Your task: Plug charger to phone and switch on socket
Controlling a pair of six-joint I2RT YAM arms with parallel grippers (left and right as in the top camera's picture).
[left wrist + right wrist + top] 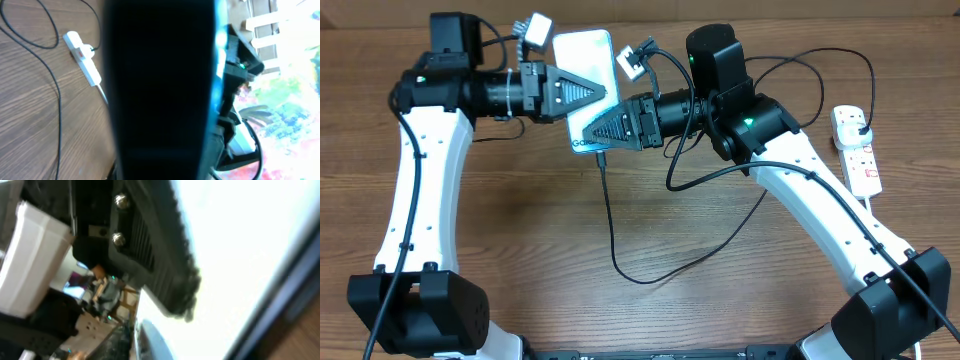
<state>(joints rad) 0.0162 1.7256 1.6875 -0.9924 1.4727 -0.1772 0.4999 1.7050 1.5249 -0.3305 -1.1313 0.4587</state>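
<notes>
The phone (582, 70) is held up off the table, its light screen facing up in the overhead view. My left gripper (608, 92) comes in from the left and is shut on the phone's edge. In the left wrist view the phone's dark back (160, 90) fills the middle. My right gripper (588, 133) reaches from the right over the phone's lower end; its jaw gap does not show. The bright screen (250, 255) floods the right wrist view. The charger cable (613, 230) hangs from the phone's lower end, loops over the table and reaches the socket (860, 160) at the far right.
The charger's white plug (861, 124) sits in the socket's far end. The socket (85, 57) and cable (58, 105) also show on the wood in the left wrist view. Loops of cable lie between the arms and behind the right arm.
</notes>
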